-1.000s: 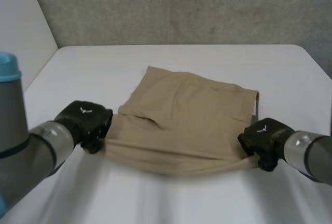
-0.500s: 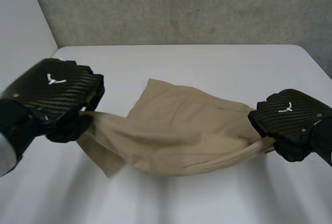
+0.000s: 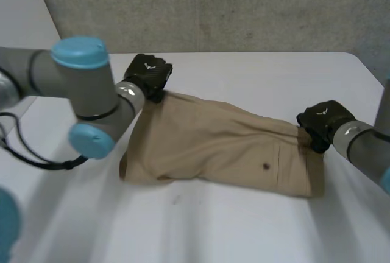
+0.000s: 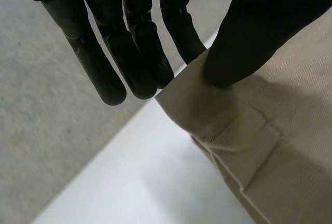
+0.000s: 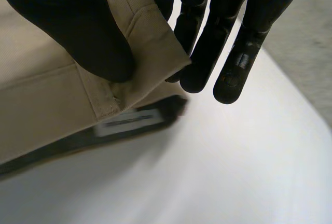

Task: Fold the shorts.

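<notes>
The tan shorts (image 3: pixel 225 147) lie folded in a long flat band across the middle of the white table (image 3: pixel 256 232), running from the far left down toward the near right, with a small dark spot showing on the top layer near the right end. The left hand (image 3: pixel 148 73) sits at the far left corner of the shorts, close to the table's back edge below the grey wall (image 3: pixel 213 13), and the left arm (image 3: pixel 79 89) bends across that side of the table. Seen from the left wrist, its thumb (image 4: pixel 244 42) presses down on the top of the hemmed corner while the straight fingers (image 4: pixel 132 53) reach just past the cloth edge, the innermost one slipping behind it, so the corner is pinched between them. The right hand (image 3: pixel 322 119) is at the far right corner of the shorts. From the right wrist, its thumb (image 5: pixel 72 27) bears on the top layer's hem and the fingers (image 5: pixel 207 53) run under that corner, clamping it; a white label (image 5: pixel 127 121) on a dark inner band shows just below the pinched layer. The 2 hands are well apart, 1 at each end.
</notes>
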{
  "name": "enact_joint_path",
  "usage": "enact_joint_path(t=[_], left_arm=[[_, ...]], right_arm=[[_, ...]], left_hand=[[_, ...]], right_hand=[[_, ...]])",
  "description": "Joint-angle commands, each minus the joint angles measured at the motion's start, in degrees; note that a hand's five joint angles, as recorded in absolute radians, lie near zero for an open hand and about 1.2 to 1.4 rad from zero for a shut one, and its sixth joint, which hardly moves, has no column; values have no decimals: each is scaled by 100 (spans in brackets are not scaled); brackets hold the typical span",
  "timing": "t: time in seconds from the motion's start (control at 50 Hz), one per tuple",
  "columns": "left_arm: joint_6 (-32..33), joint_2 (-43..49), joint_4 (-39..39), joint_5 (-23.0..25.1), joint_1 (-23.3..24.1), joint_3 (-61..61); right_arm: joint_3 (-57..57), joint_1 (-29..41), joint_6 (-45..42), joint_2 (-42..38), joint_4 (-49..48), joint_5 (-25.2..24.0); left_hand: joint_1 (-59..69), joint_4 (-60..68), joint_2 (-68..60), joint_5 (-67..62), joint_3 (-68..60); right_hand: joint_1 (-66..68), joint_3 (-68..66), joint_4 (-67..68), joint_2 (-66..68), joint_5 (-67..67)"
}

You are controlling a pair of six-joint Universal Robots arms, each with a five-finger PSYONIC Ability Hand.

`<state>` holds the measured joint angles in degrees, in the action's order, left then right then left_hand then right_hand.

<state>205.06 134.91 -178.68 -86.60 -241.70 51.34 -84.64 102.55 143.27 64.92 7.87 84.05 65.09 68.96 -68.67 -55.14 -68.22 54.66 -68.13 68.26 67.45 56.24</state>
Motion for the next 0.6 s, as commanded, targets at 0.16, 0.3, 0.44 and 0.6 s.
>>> enact_joint_path(t=[0.16,0.3,0.44,0.6], left_arm=[[149,1898,-1642,3,106,-1557],[140,2012,-2908,108,97,-1417],[158,1723,-3630,337,185,-679],[131,634,-3665,-181,185,375]], right_arm=[[211,257,-97,-937,-2148,613],[405,266,-220,-1342,-2738,876],[326,195,288,-930,-3028,1421],[-61,178,1133,222,-3055,1088]], left_hand=[[1491,1104,-1133,-1486,-1178],[711,324,-353,-705,-397],[-5470,-5858,5828,5476,5784],[-5403,-5790,5761,5409,5717]], right_hand=[[2534,-1187,1174,1255,1376],[2290,-943,930,1011,1132],[-4466,5813,-5826,-5745,-5624],[-4466,5813,-5826,-5745,-5624]])
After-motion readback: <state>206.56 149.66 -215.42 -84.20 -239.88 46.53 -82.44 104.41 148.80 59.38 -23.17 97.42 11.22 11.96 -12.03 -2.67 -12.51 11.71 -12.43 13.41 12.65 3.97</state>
